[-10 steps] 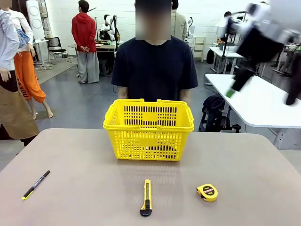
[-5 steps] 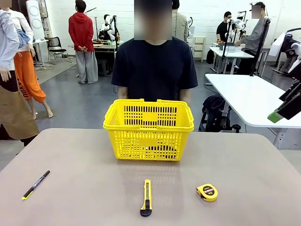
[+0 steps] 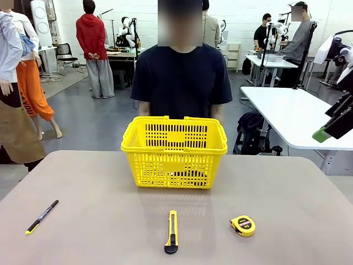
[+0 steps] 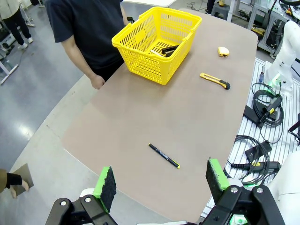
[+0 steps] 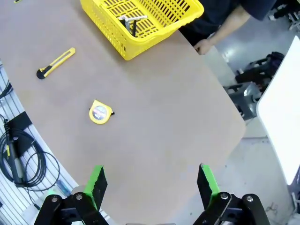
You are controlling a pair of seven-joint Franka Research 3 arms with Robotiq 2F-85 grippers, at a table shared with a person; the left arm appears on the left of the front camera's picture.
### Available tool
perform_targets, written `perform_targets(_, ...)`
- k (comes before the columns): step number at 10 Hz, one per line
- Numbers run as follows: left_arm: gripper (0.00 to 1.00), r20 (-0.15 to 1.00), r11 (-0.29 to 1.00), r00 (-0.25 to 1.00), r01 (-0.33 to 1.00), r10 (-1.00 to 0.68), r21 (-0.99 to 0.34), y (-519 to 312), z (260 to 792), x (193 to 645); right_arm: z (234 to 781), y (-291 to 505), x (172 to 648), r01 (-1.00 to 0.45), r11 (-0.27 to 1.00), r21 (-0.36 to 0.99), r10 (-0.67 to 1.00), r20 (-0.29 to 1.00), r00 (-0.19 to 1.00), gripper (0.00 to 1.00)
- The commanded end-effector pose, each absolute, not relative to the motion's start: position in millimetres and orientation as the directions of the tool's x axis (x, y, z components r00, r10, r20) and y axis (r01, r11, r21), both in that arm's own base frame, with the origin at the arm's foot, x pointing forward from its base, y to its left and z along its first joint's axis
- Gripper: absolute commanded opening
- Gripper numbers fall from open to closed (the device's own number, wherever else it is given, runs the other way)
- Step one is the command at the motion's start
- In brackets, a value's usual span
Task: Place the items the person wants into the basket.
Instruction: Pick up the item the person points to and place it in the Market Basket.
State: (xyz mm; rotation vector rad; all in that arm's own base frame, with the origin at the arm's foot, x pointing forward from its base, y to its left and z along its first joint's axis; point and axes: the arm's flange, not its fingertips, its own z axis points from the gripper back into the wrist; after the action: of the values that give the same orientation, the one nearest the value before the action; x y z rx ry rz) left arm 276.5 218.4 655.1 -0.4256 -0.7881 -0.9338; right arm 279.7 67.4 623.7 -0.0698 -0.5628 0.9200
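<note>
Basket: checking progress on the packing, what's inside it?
A black stapler and a white marker lie in the basket; its lattice walls cover parts of the floor.

basket (image 3: 174, 165): yellow, upright | stapler (image 4: 169, 48), marker (image 5: 130, 18): inside | tape measure (image 3: 242, 225): on table (image 3: 83, 221)

No lettering is legible: markings on the tape measure (image 3: 242, 224) face and pen (image 3: 42, 216) barrel are too small to read.

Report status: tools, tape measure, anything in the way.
Left tool and right tool open, high over table. Tape measure on table, untouched; basket holds items. Nothing over it; knife lies apart.
</note>
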Motion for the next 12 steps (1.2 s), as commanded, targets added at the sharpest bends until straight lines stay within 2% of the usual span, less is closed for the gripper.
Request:
perform_targets(1,1.0,0.763,0.54,0.344,0.842,-0.547,0.009,218.2,655.1,275.6,620.0,64.7,278.8,-0.73,0.619,-0.289,0.767,0.422,0.483,1.0)
perform_targets(12,1.0,0.763,0.54,0.344,0.842,-0.547,0.009,218.2,655.1,275.6,620.0,64.7,278.8,-0.73,0.619,-0.289,0.767,0.422,0.483,1.0)
